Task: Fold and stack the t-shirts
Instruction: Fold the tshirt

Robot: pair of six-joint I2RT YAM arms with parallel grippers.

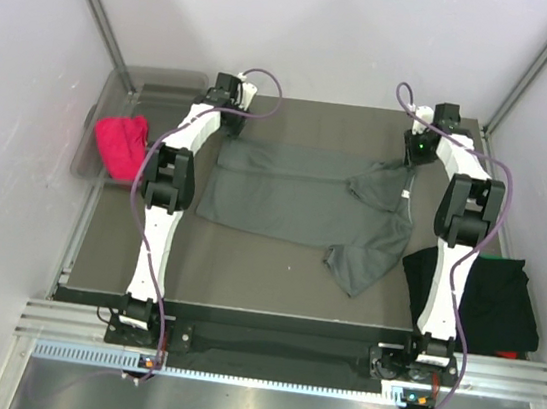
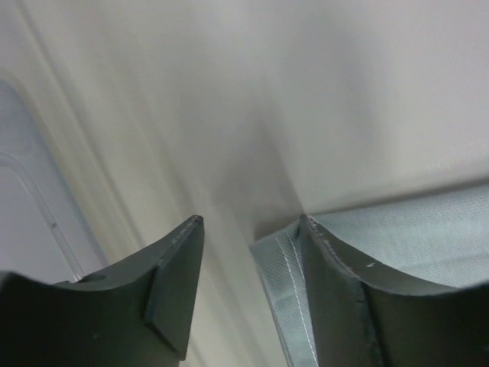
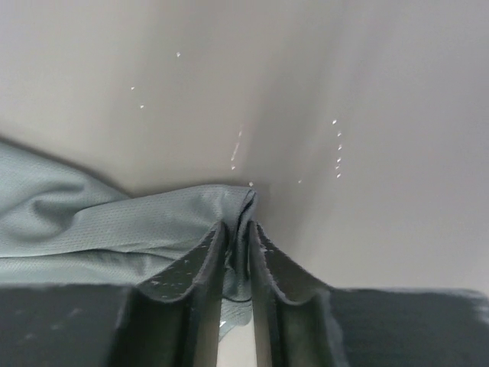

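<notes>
The dark grey t-shirt (image 1: 294, 202) lies partly spread on the dark table top, its right side bunched and one sleeve flopped toward the front. My left gripper (image 1: 229, 126) is at the shirt's far left corner. In the left wrist view it (image 2: 250, 220) is open, with the stitched hem of the shirt (image 2: 428, 229) lying against the inner side of the right finger. My right gripper (image 1: 416, 155) is at the shirt's far right part. In the right wrist view it (image 3: 237, 226) is shut on a fold of the grey shirt (image 3: 92, 222). The black folded t-shirts (image 1: 489, 293) lie at the right edge.
A clear plastic bin (image 1: 138, 86) stands on the table's far left corner with a red cloth (image 1: 120, 142) in it. White walls and metal frame posts enclose the table. The arm bases stand on the rail at the near edge.
</notes>
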